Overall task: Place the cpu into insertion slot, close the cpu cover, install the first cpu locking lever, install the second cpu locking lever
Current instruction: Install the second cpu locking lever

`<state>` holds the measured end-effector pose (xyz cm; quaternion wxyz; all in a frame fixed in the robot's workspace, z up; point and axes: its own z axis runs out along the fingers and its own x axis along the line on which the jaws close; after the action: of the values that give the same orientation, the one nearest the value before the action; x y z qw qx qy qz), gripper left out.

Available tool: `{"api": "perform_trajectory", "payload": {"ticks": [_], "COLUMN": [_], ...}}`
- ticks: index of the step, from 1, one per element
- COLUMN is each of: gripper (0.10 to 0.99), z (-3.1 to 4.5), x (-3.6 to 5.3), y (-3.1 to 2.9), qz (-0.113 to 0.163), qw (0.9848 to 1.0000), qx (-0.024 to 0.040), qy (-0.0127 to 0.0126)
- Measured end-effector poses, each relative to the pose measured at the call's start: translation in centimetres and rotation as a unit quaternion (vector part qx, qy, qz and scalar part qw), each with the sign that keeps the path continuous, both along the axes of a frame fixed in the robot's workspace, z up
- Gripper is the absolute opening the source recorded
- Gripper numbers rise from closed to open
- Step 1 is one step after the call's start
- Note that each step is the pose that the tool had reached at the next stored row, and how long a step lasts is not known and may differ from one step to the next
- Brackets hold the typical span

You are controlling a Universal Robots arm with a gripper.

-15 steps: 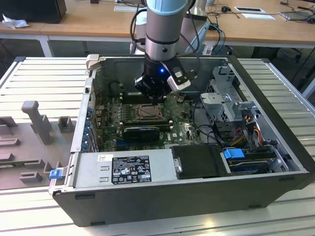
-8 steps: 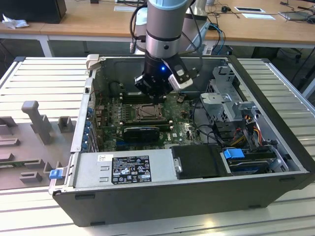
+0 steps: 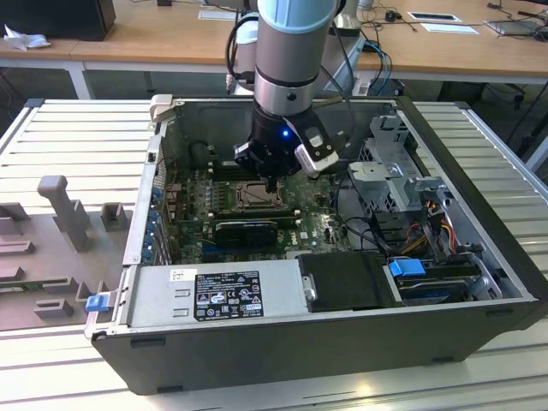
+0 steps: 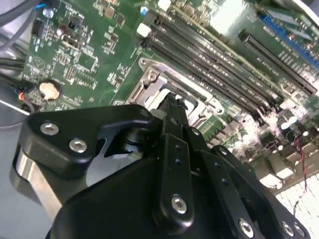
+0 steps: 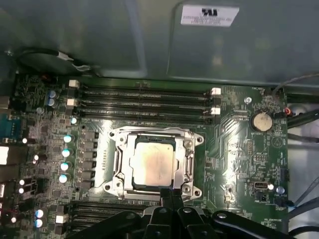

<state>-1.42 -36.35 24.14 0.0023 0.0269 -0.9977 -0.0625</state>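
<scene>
Jaws of the gripper [image 5: 168, 195] are pressed together, holding nothing. Their tips sit at the cpu cover's [image 5: 185, 152] edge, with the cpu [image 5: 152, 162] just beyond, seated under it.

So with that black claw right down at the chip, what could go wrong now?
The gripper sits at the edge of the cpu cover, which lies down around the cpu. A slip could scrape the chip's face. The memory slots and small capacitors stand close by and could get knocked.
</scene>
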Motion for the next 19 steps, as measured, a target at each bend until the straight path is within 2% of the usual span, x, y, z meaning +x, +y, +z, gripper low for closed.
{"api": "perform_trajectory", "payload": {"ticks": [3, 7, 8, 9, 15, 19], "gripper": [0.106, 0.106, 0.106, 0.106, 0.106, 0.106], "z": [-0.52, -0.64, -0.64, -0.64, -0.84, -1.76], "x": [0.0, -0.19, -0.51, -1.18, -2.86, -3.76], "y": [-0.49, -1.09, -1.28, -1.39, -1.68, -1.69], "qz": [0.0, 0.0, 0.0, 0.0, 0.002, 0.004], "qw": [1.0, 1.0, 1.0, 1.0, 1.0, 1.0], "qx": [-0.0001, -0.0001, -0.0001, -0.0001, -0.0001, 0.0002], "qy": [0.001, 0.0017, 0.0017, 0.0017, 0.0017, 0.0017]}}
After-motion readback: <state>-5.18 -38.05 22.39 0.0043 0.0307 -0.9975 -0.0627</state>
